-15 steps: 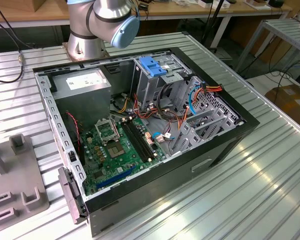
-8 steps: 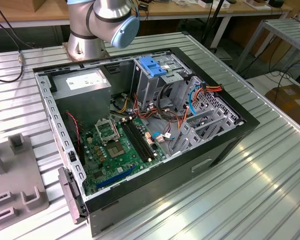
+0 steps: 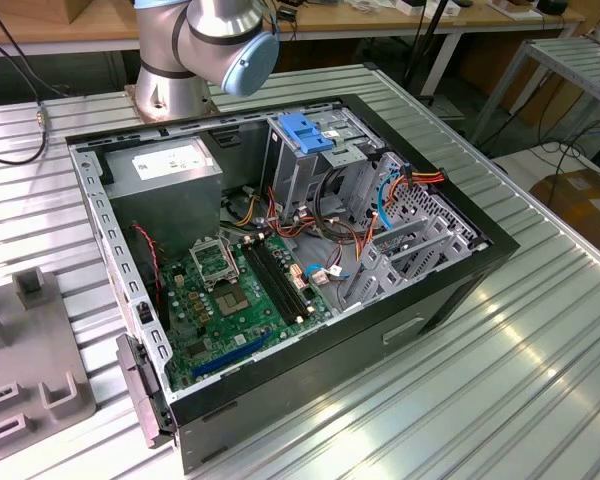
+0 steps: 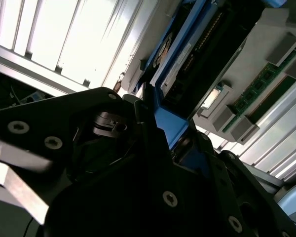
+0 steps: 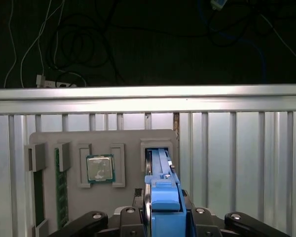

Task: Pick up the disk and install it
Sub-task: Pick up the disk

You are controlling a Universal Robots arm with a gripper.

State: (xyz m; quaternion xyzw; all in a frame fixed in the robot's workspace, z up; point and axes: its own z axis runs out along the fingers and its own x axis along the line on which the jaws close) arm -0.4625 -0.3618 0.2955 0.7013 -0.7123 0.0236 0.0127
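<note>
The flat rectangular disk [image 5: 160,170], dark-faced with a white label and framed by a blue plastic carrier, is seen in both wrist views standing on edge in a slot of the pale grey moulded fixture tray [image 5: 89,139]. The black two-finger gripper [image 5: 164,216] is placed directly over it. One finger is set against each broad side of the carrier, and the fingers are judged to be clamped on the disk, since no gap is seen between them and the carrier. The long axis of the disk runs straight away from the wrist, in line with the gripper's approach axis. Its far end sits within the slot frame, so the disk is judged not yet withdrawn. Other pockets of the tray are occupied by a square silver processor chip [image 5: 100,169] and green memory sticks [image 5: 60,187]. In the exterior view, the tray is found at the exterior view's left of the open black computer case [image 3: 450,285], which lies on the ribbed aluminium table [image 3: 500,400]. Held within the case are a green motherboard [image 3: 230,300], a grey metal power-supply box [image 3: 170,180] and a drive cage topped by a blue ridged handle [image 3: 305,132].
</note>
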